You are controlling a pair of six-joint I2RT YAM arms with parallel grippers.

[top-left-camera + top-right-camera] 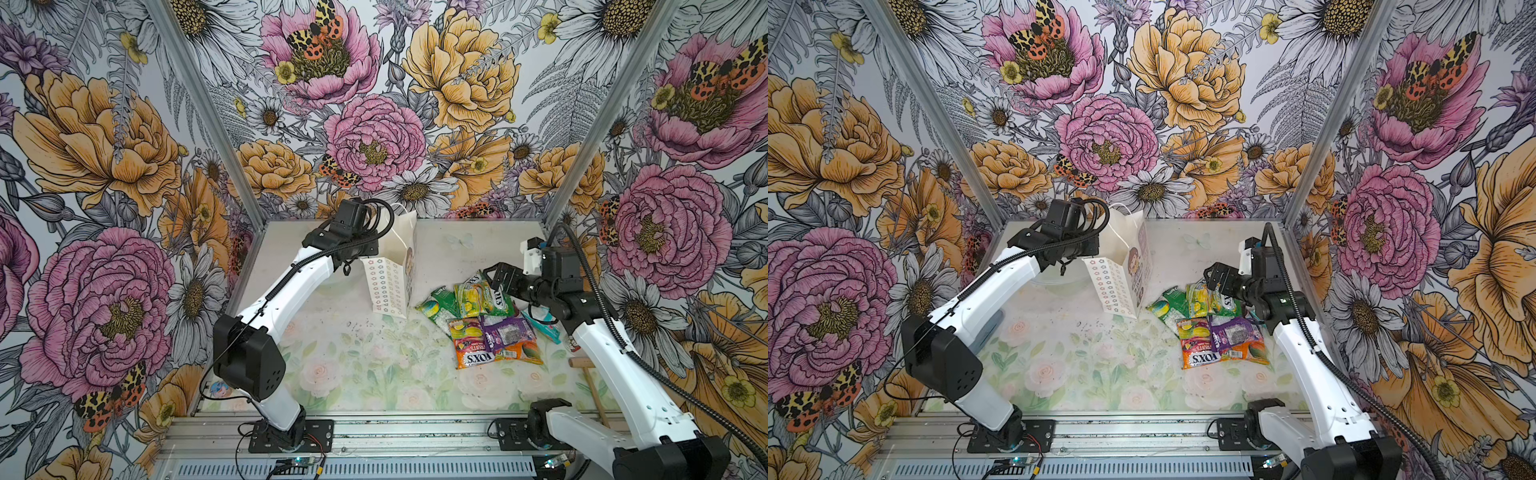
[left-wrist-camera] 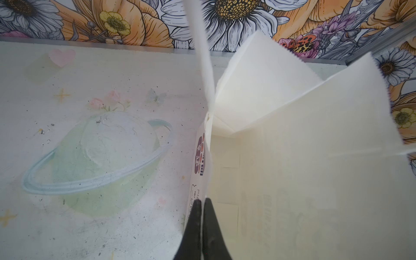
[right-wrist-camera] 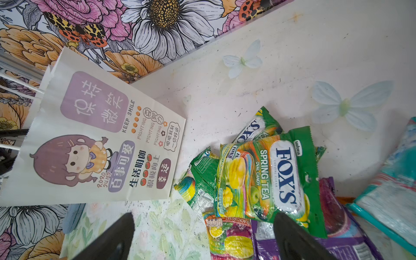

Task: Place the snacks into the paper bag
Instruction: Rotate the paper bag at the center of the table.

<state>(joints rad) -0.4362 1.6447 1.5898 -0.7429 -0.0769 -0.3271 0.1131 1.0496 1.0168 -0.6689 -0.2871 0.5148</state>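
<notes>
My left pincer [image 2: 203, 202] is pressed together on the bag [image 1: 388, 286], gripping its wall just under the rim. In that wrist view the mouth gapes, pale inside, with nothing in it that I can make out. The bag stands toward the back of the counter [image 1: 353, 365], its cartoon side turned to the snacks [image 1: 482, 328]. They lie in a loose heap just beside its foot. My right pincer [image 3: 205, 219] hangs over that heap, fingers wide apart and nothing between them. The Spring Tea packet [image 3: 265, 180] lies on top, partly under one finger.

I take the step in hand to be the first pick. That top packet is the one to go for, since it lies free and lifting it should disturb little. It is glossy and flat, so I should come down straddling a crimped end or a narrow edge, not the slick middle, and close firmly. I must take care not to scoop up a second packet beneath it. My left should hold the mouth wide and the bag steady, as thin paper may buckle. The mallet [image 1: 578, 363] by my right arm is no snack, so I leave it.
</notes>
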